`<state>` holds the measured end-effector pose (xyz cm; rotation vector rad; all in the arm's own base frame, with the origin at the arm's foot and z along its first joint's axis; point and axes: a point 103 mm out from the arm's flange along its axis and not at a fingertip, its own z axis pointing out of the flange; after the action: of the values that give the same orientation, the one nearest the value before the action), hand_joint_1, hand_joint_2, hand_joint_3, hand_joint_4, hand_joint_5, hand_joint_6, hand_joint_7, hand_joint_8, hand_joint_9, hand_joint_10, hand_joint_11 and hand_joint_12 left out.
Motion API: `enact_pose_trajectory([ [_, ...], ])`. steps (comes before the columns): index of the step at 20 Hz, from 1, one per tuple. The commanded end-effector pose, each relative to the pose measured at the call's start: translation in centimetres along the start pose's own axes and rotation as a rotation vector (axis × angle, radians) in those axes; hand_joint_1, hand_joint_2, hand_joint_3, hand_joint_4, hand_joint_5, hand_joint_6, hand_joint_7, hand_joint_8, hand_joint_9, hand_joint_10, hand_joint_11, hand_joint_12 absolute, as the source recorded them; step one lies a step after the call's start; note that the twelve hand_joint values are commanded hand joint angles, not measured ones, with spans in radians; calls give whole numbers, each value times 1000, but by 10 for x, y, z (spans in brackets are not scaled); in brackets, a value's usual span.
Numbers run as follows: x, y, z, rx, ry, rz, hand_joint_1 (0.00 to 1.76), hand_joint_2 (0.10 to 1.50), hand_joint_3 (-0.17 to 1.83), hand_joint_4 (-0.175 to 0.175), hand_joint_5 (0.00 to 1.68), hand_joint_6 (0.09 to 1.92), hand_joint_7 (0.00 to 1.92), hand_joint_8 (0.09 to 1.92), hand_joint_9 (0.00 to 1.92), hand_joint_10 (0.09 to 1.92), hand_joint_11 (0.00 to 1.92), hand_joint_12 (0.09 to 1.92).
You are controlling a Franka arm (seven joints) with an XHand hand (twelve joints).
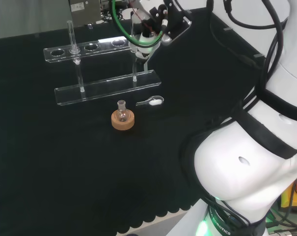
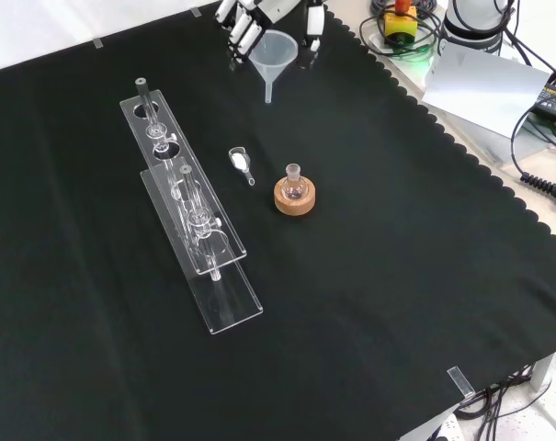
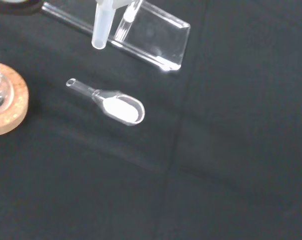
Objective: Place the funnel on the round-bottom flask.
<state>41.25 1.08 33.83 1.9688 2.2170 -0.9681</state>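
Matt black cloth (image 2: 397,276), cork stand (image 2: 294,200)

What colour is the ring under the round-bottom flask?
Light brown cork ring, seen best in the front view, under the round-bottom flask.

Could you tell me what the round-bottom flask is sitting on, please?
The round-bottom flask sits upright in a cork ring stand on the black cloth. The ring hides the flask's underside, so whether the flask touches the cloth cannot be seen.
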Motion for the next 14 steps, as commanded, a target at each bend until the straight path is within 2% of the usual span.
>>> enact_pose_trajectory([
  [1,12,6,8,11,2,-21,823,739,564,9,644,574,631,694,1102,559,496,1273],
  [8,20,13,7,-13,34,-53,824,736,570,8,644,576,632,693,1101,558,499,1273],
  [14,36,21,6,-14,29,-76,827,735,575,4,639,576,634,694,1099,558,512,1273],
])
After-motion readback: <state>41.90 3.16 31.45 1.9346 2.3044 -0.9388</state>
